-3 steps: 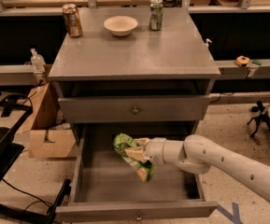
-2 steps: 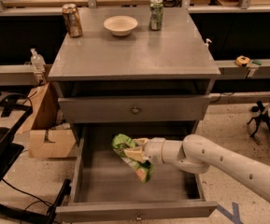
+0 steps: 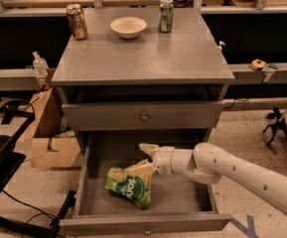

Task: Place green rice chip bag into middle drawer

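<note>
The green rice chip bag (image 3: 129, 185) lies crumpled on the floor of the open middle drawer (image 3: 182, 195), left of centre and near the front. My gripper (image 3: 144, 158) is inside the drawer just above and right of the bag, reaching in from the right. Its fingers are open; the lower fingertip (image 3: 140, 169) is at the bag's top edge and the upper fingertip (image 3: 147, 147) is clear of it. The white arm (image 3: 242, 175) crosses the drawer's right wall.
The closed grey drawer (image 3: 143, 116) sits directly above. On the cabinet top (image 3: 143, 58) stand a brown can (image 3: 77, 21), a white bowl (image 3: 128, 27) and a green can (image 3: 166, 15). A cardboard box (image 3: 51, 143) and black frame (image 3: 4, 182) are at left.
The bag has left my gripper and dropped down and slightly left onto the drawer floor. The fingers have opened. The arm has hardly moved.
</note>
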Available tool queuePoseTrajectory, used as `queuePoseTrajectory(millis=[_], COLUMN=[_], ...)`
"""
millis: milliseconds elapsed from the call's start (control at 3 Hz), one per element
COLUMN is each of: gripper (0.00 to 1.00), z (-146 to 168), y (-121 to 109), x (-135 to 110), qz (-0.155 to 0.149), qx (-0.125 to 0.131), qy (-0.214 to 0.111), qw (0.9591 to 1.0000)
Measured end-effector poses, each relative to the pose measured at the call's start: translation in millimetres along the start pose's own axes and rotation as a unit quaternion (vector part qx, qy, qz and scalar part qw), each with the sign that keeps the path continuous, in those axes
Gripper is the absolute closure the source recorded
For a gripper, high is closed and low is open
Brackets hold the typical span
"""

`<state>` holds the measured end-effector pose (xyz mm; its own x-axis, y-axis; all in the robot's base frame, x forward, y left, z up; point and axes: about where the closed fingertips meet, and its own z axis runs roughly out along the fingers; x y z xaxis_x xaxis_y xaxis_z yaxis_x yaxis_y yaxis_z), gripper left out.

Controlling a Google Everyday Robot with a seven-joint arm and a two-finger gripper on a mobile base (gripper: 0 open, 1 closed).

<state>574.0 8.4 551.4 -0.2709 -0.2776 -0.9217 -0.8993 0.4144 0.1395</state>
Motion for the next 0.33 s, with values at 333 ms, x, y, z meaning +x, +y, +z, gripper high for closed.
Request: queuePoseTrajectory(millis=[333], gripper=[0.0], z=[0.7], y=[0.5], x=[-0.2], qz=[0.0], qx=[-0.001], qy=[0.0], qw=[1.0])
